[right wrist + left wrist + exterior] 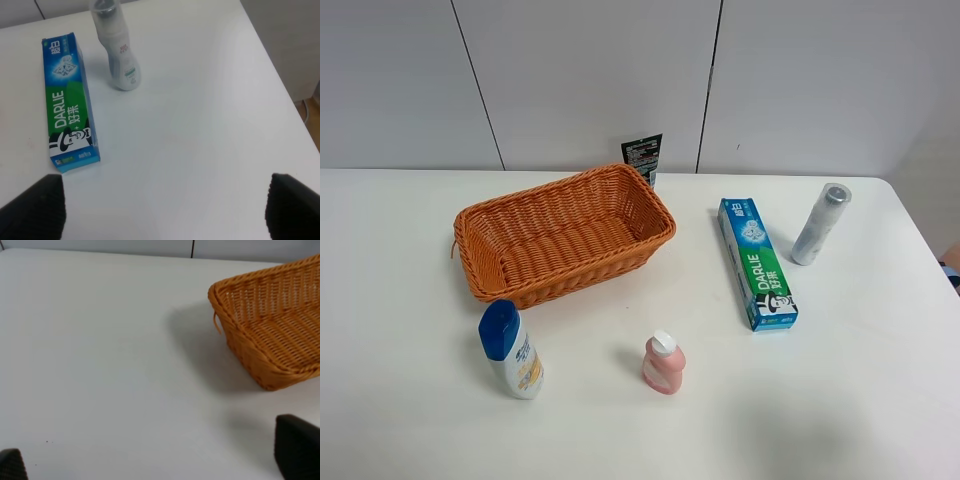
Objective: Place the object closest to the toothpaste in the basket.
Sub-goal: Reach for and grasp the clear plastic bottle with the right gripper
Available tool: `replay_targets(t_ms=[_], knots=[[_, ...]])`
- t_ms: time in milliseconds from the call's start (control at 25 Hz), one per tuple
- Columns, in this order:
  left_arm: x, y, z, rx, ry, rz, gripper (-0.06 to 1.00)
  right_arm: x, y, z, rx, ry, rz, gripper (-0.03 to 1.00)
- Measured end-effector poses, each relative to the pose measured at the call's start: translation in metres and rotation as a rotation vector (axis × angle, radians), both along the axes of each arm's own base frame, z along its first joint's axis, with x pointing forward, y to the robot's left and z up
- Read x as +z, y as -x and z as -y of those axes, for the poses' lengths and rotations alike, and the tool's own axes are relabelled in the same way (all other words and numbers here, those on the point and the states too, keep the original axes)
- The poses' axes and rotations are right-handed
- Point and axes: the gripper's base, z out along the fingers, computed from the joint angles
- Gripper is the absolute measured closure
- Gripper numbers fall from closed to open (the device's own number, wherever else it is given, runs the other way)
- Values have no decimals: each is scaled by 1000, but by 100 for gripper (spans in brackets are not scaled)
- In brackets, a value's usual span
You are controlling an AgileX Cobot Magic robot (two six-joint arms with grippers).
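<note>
Overhead view: wicker basket [575, 282] sits left of centre on the white counter [860, 400], long side angled, nothing inside it. Dark packet [643, 157] stands just behind its far corner, against the wall. Toothpaste box [757, 263] lies flat to the right of the basket, well apart from it, label up. Grey bottle [819, 224] stands just beside the box's far end, on the side away from the basket, not touching it (nearest item to the box by a clear margin). Pink bottle [663, 363] stands upright nearer the front edge, between basket and box. Blue-capped bottle [510, 350] stands in front of the basket's left end. Neither arm shows in this view

Left wrist view: left end effector [155, 460] spread wide, only the two dark fingertips [297, 452] in frame, nothing between them. It hangs over bare counter; one corner of the basket [250, 355] shows ahead and off to the side

Right wrist view: right end effector [165, 207] also spread wide and holding nothing, its fingertips [35, 207] at the frame's corners. Toothpaste box [67, 102] lies ahead near one fingertip. Grey bottle [117, 50] stands upright just beside the box's far end, with a narrow strip of counter between them
</note>
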Motion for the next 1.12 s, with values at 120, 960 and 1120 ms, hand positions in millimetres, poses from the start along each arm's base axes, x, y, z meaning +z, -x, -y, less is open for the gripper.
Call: replay_targets(t_ms=[120, 960, 1120], knots=[[0, 0, 0, 0, 0, 0, -5, 0, 0, 0, 0, 0, 0, 18], [0, 0, 0, 0, 0, 0, -5, 39, -45, 10, -15, 143, -75, 22], [0, 0, 0, 0, 0, 0, -5, 50, -95, 8, 90, 216, -162, 22]])
